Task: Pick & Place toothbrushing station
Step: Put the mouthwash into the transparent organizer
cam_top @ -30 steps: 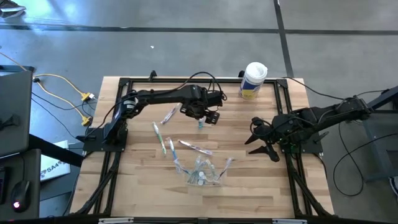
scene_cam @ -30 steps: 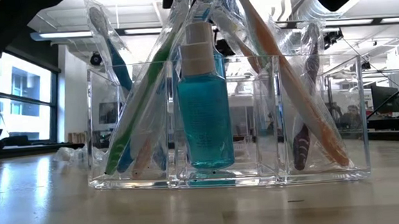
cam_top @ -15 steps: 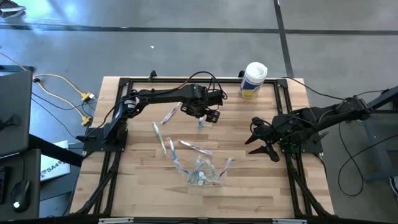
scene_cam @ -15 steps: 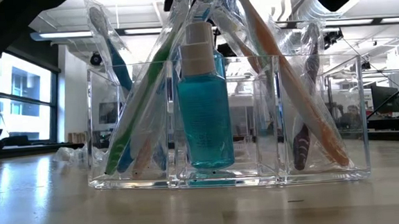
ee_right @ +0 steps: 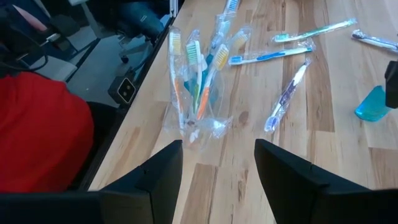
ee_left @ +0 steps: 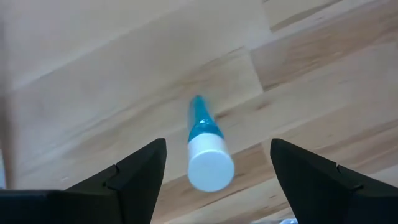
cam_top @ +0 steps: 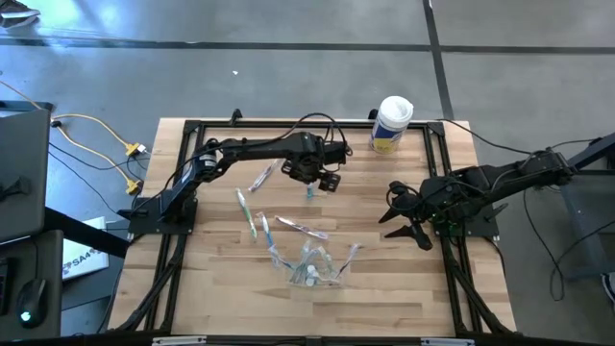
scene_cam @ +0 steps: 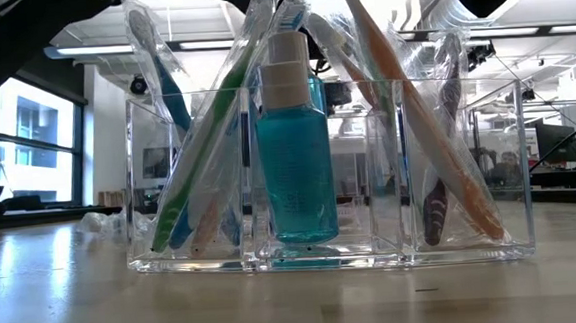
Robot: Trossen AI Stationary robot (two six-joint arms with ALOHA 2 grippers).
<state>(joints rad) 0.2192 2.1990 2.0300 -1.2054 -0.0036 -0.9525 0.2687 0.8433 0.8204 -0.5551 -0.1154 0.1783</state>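
The left gripper hangs open over the upright teal bottle at the table's far middle; picking it looks next, needing descent and closing. Nearer stands the clear holder. At right, the right gripper waits, fingers apart, empty.

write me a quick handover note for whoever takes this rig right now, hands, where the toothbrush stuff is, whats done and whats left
Left hand: open, hovering over the upright teal bottle in the far middle of the table; the bottle sits between its fingers, not gripped.
Right hand: open, empty, waiting at the right edge.
Clear holder: near middle, already holding several wrapped toothbrushes and one teal bottle.
Left to do: the bottle under the left hand, plus loose toothbrushes lying on the wood between it and the holder.
The white canister at the far edge stays put.
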